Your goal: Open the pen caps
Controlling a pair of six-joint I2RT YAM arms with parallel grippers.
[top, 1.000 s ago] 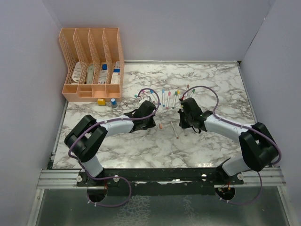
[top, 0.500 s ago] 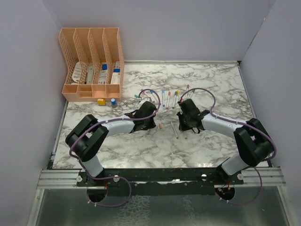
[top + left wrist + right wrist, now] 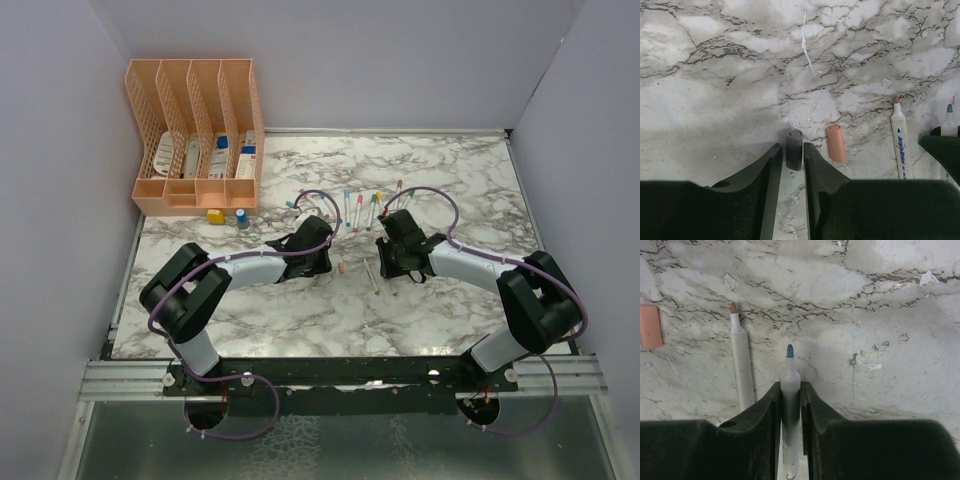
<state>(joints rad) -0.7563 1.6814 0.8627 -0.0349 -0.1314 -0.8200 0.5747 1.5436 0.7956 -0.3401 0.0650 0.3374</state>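
Near the middle of the table point(image 3: 450, 170) we release the two halves of one pen apart. Our left gripper point(image 3: 791, 152) is opening around a dark cap point(image 3: 793, 141), and our right gripper point(image 3: 789, 390) is opening around a pen point(image 3: 790, 371) whose teal tip is bare. Over the last second the right arm point(image 3: 470, 265) has drawn its elbow in while its gripper barely shifted, then stopped; the left has barely moved. We judge this pen opened, with both pieces low enough to set down. Just beside them lie another bare pen point(image 3: 741, 365) and a peach cap point(image 3: 835, 143). Beyond, a row of pens point(image 3: 347, 205) looks capped, so most of the job remains.
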